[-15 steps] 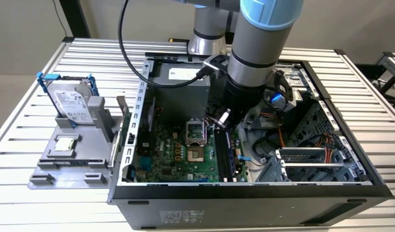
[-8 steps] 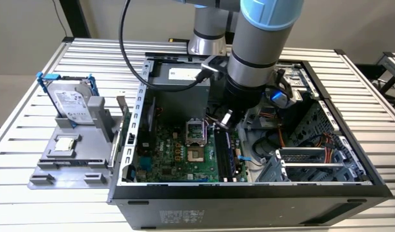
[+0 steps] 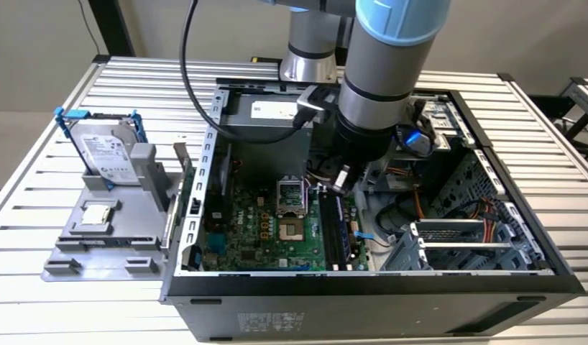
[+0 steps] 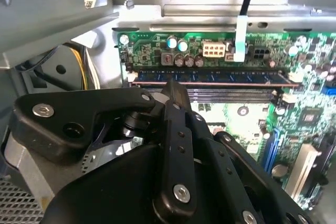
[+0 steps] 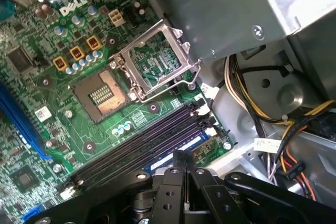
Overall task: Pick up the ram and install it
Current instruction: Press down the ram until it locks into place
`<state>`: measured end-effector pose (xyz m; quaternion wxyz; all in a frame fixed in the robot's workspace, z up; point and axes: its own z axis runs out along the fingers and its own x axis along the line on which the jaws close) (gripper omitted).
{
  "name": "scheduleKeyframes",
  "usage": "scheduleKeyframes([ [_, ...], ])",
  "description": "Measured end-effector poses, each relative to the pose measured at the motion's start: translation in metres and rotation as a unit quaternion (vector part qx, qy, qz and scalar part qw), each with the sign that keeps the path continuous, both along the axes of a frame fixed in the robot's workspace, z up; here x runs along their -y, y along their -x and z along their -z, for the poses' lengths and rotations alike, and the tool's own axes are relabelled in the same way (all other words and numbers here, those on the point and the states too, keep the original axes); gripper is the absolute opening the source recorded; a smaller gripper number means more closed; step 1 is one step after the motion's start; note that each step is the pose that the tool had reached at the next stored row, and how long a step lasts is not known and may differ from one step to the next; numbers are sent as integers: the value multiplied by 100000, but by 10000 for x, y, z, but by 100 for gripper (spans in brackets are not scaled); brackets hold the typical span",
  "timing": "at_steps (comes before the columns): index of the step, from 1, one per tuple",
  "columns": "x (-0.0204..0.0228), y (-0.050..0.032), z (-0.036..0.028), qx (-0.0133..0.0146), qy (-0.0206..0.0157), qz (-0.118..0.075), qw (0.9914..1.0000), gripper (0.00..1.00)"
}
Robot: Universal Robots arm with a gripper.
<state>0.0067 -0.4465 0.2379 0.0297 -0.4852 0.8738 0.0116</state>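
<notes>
Gripper fingers look pinched together, pressing down on the ram, which sits in the outermost slot of the motherboard inside the open computer case. Off-centre pressure could seat it crooked and leave one end unlatched.

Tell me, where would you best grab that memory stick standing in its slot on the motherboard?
Grip the ram along its long top edge, pinching its two flat faces and coming straight down from above the motherboard. It stands on edge in its slot, so that edge is the only free part, and the empty slots lie close alongside it. The gripper sits at that edge.
</notes>
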Motion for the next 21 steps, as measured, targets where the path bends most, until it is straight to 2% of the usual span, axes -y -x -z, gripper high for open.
scheduleKeyframes([
  [3,0,1,2,445,2,-793,99996,0],
  [8,0,1,3,871,-7,-3361,99940,0],
  [14,0,1,3,1585,-119,-7368,99715,0],
  [17,-1,1,4,1698,-173,-9232,99558,0],
  [21,0,1,4,1731,-190,-10555,99426,0],
])
